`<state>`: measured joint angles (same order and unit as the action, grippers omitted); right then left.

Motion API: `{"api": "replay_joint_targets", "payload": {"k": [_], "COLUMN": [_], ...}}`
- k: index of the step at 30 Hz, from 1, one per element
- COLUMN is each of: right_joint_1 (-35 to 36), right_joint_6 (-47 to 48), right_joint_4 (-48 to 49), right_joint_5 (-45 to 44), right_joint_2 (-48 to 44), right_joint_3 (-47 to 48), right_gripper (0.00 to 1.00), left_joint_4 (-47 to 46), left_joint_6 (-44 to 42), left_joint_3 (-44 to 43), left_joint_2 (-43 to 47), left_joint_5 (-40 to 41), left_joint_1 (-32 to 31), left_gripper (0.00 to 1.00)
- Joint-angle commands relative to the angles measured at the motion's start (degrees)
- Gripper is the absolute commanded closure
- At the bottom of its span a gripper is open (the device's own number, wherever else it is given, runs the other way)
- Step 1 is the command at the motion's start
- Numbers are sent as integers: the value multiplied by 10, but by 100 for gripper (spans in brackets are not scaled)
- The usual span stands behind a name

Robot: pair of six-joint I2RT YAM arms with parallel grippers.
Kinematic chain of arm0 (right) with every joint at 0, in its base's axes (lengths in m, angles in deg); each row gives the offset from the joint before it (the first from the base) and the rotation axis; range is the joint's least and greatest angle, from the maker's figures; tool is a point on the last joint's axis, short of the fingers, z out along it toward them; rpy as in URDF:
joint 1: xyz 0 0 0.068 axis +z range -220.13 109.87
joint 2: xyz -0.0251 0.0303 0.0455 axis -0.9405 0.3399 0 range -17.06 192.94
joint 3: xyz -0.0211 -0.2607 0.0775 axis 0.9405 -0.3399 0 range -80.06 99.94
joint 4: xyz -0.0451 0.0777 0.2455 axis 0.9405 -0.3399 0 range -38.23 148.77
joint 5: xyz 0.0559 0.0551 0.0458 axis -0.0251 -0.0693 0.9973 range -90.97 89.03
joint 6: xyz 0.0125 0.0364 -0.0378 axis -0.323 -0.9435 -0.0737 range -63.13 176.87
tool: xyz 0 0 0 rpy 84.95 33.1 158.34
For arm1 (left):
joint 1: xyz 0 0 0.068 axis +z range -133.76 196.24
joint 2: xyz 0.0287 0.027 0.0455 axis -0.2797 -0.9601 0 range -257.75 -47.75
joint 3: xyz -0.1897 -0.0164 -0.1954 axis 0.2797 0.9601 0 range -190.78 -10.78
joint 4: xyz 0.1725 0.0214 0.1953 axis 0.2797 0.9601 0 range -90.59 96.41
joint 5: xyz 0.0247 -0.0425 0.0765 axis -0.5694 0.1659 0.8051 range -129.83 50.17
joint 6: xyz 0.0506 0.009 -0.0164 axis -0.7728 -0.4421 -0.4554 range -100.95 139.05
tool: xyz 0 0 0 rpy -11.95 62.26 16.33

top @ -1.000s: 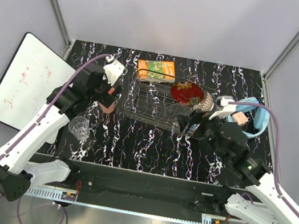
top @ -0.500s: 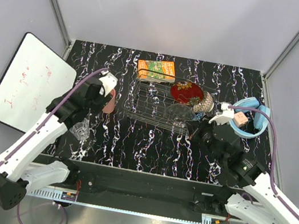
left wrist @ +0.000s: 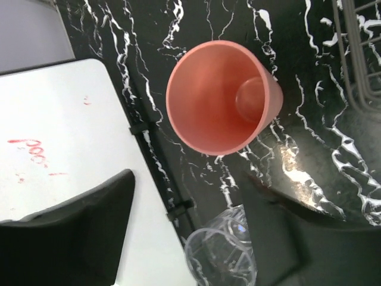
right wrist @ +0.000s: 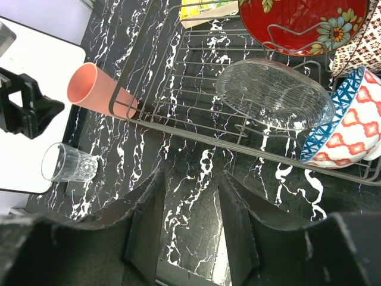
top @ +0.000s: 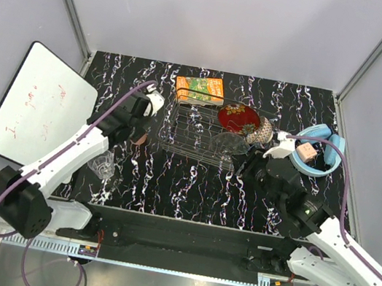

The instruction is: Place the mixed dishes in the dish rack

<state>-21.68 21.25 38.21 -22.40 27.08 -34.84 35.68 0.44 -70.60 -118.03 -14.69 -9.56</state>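
Observation:
The salmon-pink cup (left wrist: 223,98) stands upright on the table a little left of the dish rack (top: 193,132), outside it, its mouth facing my left wrist camera. My left gripper (left wrist: 189,179) hovers above it, open and holding nothing. The clear drinking glass (top: 102,164) stands near the table's left edge. In the rack are the red floral plate (right wrist: 303,24), the clear glass bowl (right wrist: 274,95) on its edge, the brownish patterned bowl (right wrist: 357,56) and the blue patterned bowl (right wrist: 345,128) at its right near corner. My right gripper (right wrist: 190,220) is open in front of the rack, with nothing in it.
An orange-green carton (top: 201,88) lies behind the rack. Blue headphones (top: 323,151) sit at the right edge. A whiteboard (top: 35,104) leans off the table's left side, close to the glass.
My left arm has swung right, toward the rack, and the cup still stands upright, clear of the rack's end. My right arm has drawn back from the rack's right end.

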Motion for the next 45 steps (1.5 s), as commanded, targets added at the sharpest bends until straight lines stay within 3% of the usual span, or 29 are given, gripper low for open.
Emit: {"api": "replay_joint_targets", "payload": {"k": [1,5,12,18,26,36,45], "right_joint_1": [2,2,2,0,-20,-93,-105], "right_joint_6": [12,21,62,118,121,139,142], "right_joint_4": [36,37,46,93,148,221,235], "right_joint_5": [-7,-20,-106,-171,-126,-84,-63], "right_joint_2": [6,2,4,131,306,362,370], "right_joint_3": [1,-1,-12,17,95,114,112], "right_gripper": [50,48,43,38,37,37,38], "left_joint_4": [-46,-59,-68,-68,-80,-121,-133], "left_joint_6": [-3,11,28,30,24,8,4], "left_joint_3": [-32,-47,-88,-98,-103,-80,-66], "left_joint_2": [-21,-33,-70,-104,-125,-133,-136], "left_joint_5": [-10,-12,-62,-93,-104,-97,-93], "left_joint_1": [3,13,118,146,148,153,158], "left_gripper": [19,18,17,17,18,18,19]}}
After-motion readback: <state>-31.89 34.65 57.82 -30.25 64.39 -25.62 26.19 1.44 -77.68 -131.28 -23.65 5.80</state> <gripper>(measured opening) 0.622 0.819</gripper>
